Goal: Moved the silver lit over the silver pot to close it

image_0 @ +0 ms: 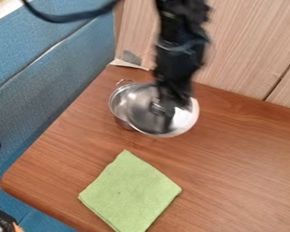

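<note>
The black gripper (162, 110) hangs from the top over the back of the table, its fingers shut on the knob of the silver lid (183, 120). That lid overlaps the right part of the silver pot (119, 102) and sticks out beyond it to the right and front. The pot's left part stays uncovered, with a wire handle at its back left. The gripper and the lid hide much of the pot's right side.
A green cloth (130, 192) lies flat on the wooden table (232, 158), in front of the pot. A wood-panelled wall (244, 50) rises behind the table, and blue upholstery (44, 81) borders its left side.
</note>
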Tool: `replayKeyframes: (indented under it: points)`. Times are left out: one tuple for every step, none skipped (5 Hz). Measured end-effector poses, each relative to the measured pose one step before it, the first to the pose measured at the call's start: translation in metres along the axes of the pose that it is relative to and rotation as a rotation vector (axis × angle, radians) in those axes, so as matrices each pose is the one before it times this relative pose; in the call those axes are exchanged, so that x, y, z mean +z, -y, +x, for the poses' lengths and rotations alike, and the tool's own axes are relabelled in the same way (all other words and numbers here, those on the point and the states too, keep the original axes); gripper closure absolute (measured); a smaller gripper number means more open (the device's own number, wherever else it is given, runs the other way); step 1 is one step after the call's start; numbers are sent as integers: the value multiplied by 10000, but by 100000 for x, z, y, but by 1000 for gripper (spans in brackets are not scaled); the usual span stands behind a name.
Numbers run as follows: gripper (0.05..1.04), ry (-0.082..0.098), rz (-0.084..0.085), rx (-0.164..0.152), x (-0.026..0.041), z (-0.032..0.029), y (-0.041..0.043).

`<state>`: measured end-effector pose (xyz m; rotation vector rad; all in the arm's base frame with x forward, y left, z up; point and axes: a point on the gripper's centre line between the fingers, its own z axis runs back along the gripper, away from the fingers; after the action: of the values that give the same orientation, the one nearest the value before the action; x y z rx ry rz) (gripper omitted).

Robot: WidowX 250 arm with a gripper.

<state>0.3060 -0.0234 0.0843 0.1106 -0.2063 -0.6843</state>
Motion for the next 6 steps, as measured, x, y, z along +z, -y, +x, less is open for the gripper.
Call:
replayKeyframes:
  points:
    - [801,-194,-92,1148,-876,-2334,-3458]
    - [801,-144,-22,752,-1798,-678,-2932]
    - [801,-107,-300,215,-1806,886,-740]
    - [801,-24,-176,206,-1595,737,-347]
    - [801,-260,137,-94,-1075,927,226]
    - [801,26,-7,-87,-726,731,391]
